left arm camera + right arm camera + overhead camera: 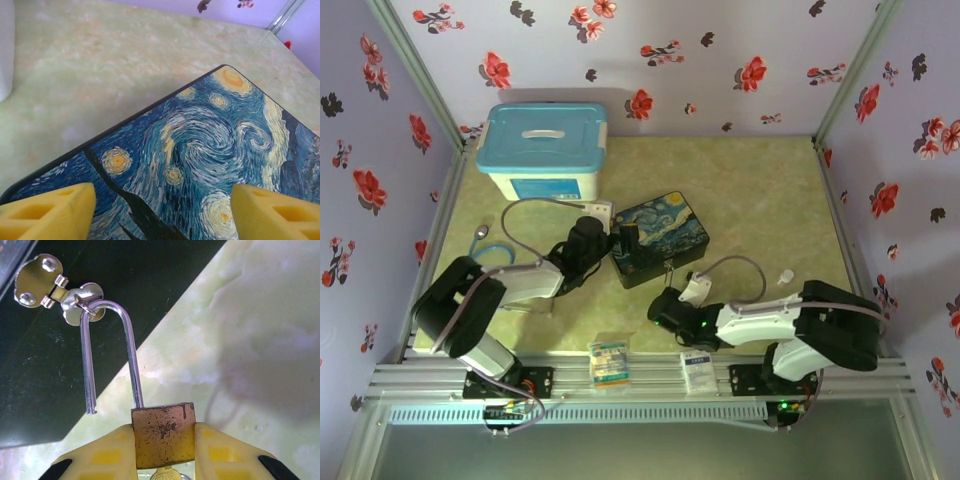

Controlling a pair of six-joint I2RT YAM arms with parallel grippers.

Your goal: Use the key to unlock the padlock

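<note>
Right gripper, bottom centre: clamped on brass padlock, shackle sprung, hooked through latch. Left gripper: spread wide above painted box. Advised: steady grip on body, no yanking.

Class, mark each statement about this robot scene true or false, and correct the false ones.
1. The right gripper clamps the small brass-yellow padlock. True.
2. The padlock's silver U-shaped shackle is locked shut. False: one leg hangs free of the body.
3. The shackle hooks through the shiny metal latch. True.
4. The left gripper also grips the padlock. False: its jaws stand open above the swirly blue painted box lid.
5. The white plastic container has a red lid. False: its lid is light blue.
</note>
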